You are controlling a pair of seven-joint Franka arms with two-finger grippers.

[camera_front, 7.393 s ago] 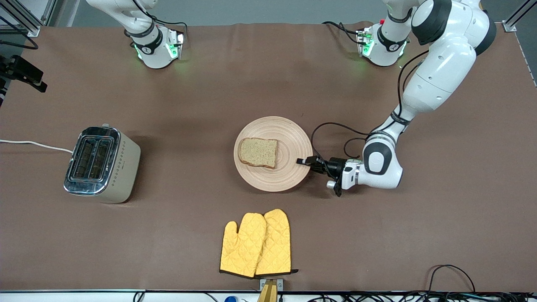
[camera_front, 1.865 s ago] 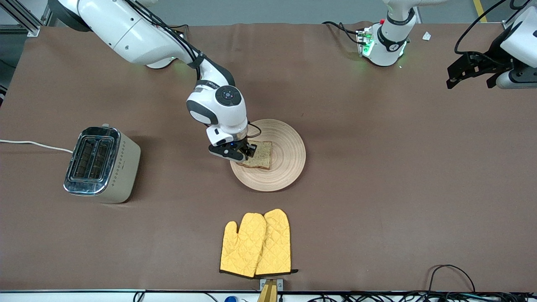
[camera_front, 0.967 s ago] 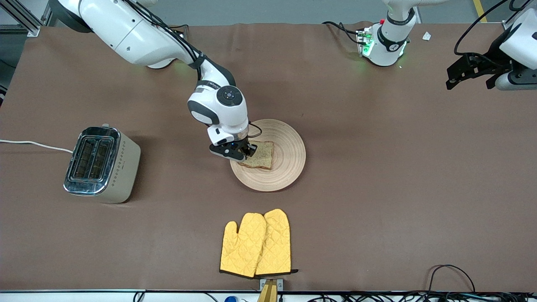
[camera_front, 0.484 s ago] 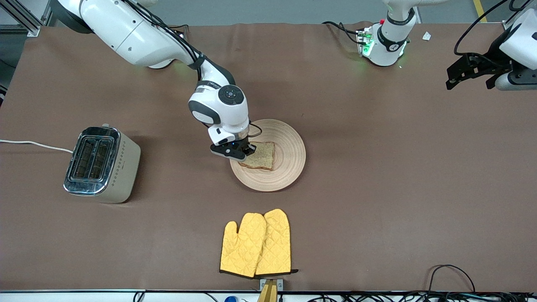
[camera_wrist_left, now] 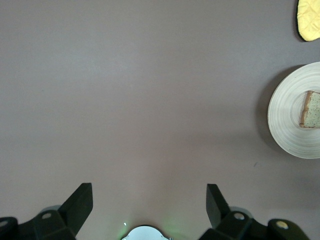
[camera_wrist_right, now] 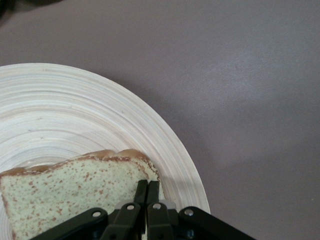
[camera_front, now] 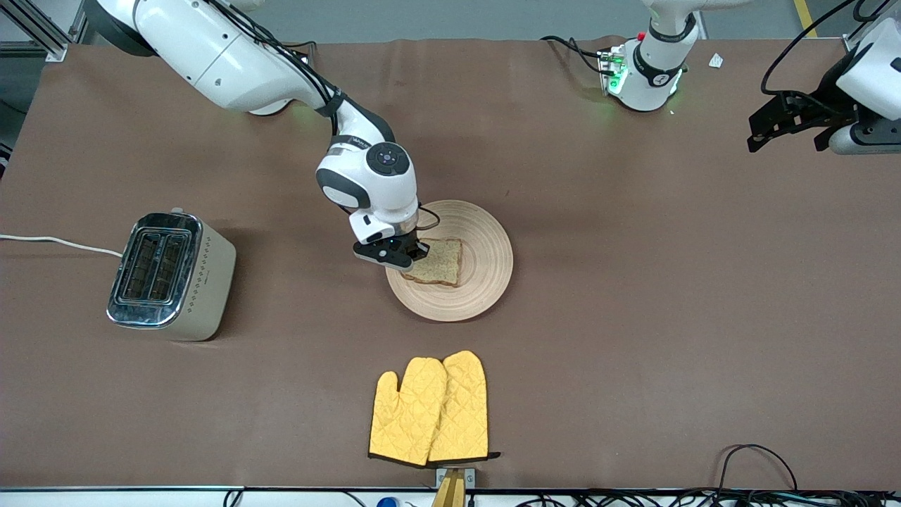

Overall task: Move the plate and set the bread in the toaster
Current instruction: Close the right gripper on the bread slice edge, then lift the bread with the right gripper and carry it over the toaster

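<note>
**Right gripper pinching the bread on the plate**

I have the right gripper (camera_front: 415, 255) down over the plate (camera_front: 486, 282), at the plate's edge toward the right arm's end of the table. In the right wrist view its fingers (camera_wrist_right: 141, 192) are drawn together on the crust edge of the bread (camera_wrist_right: 70, 192), with almost no gap between them. The bread (camera_front: 440, 262) lies on the plate, mostly flat as far as I can see; whether its gripped edge is off the wood I cannot tell.

The toaster (camera_front: 172, 276) stands well apart from the plate, toward the right arm's end, slots up, its cord (camera_front: 60, 243) running off the table edge.

A pair of yellow mitts (camera_front: 431, 410) lies nearer the front camera than the plate.

The left gripper (camera_front: 792, 120) waits in the air over the left arm's end of the table, its fingers (camera_wrist_left: 77, 205) spread wide apart and holding nothing.
</note>
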